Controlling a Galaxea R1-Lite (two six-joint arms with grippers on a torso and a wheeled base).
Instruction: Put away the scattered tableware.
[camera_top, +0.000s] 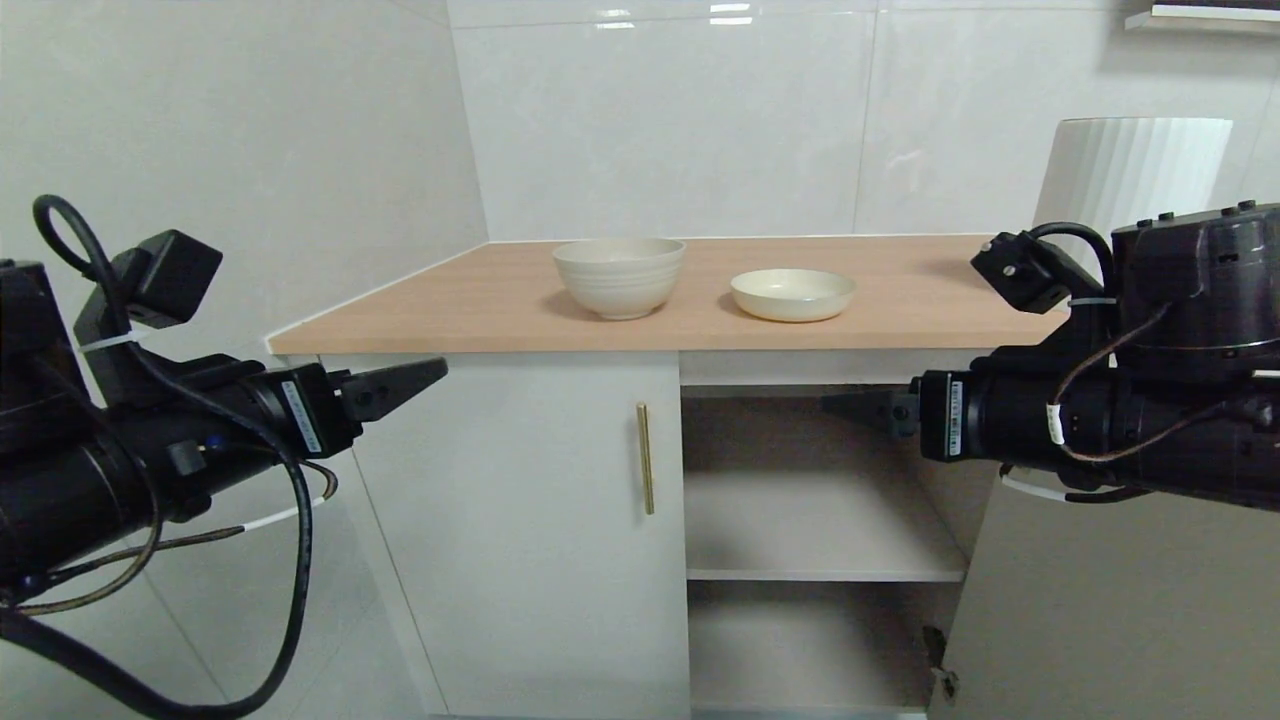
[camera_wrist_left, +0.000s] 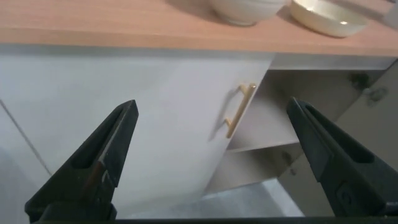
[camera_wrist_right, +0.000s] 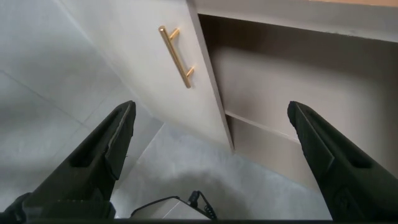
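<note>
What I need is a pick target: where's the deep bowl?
Head view: the deep bowl sits on the countertop, left of the shallow dish, above the closed door.

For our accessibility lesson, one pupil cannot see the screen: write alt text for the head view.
A cream bowl and a shallow cream dish sit apart on a wooden countertop above a white cabinet whose right side stands open. The left hand and right hand, both open, hang before the cabinet, below the counter.
</note>
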